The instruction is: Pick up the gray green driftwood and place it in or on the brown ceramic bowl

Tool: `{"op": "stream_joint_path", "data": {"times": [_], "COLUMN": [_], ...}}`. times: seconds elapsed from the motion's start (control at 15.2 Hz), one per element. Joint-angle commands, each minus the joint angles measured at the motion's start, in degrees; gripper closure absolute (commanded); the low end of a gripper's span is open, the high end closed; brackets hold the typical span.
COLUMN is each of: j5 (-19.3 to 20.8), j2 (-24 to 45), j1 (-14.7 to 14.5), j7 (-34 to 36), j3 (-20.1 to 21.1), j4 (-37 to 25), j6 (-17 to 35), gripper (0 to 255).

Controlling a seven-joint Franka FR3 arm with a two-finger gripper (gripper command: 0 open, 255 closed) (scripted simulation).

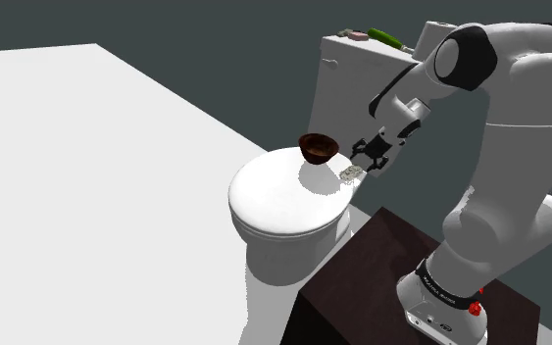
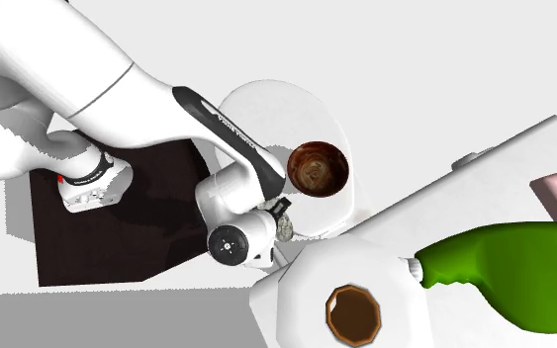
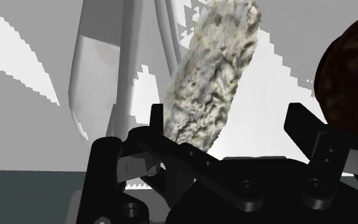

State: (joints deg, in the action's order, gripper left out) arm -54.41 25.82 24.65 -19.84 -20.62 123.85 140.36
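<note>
1. Hand [image 1: 370, 157] spread open, hovering low over the toilet lid [image 1: 278, 201], centre-right of the shoulder view.
2. Driftwood [image 3: 212, 83], pale grey-green, lies at the lid's edge between the fingers [image 3: 298, 121]. Not pinched.
3. Brown bowl [image 1: 318, 149] stands on the lid, just up-left of the driftwood in the shoulder view.
4. Green bottle [image 1: 385, 39] on the tank [image 1: 362, 83], upper right of that view.

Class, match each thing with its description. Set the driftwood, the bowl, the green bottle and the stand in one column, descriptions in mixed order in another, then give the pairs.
1 driftwood
2 bowl
3 green bottle
4 stand

A lies on the toilet tank
B dark box under the arm
C pale, rough, inside the open claw
D brown, on the toilet lid

Pairs: 1-C, 2-D, 3-A, 4-B
</note>
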Motion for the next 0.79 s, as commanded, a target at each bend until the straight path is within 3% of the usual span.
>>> {"op": "stream_joint_path", "data": {"times": [0.0,0.26,0.73], "j5": [-1.4,-4.2,-4.2], "j2": [1.5,4.7,4.7], "j1": [0.3,0.7,0.7], "j7": [-0.8,-2.4,-2.4], "j3": [0.7,2.5,2.5], "j4": [-0.6,-2.0,-2.0], "j6": [0.6,2.1,2.1], "gripper": [0,0,0]}}
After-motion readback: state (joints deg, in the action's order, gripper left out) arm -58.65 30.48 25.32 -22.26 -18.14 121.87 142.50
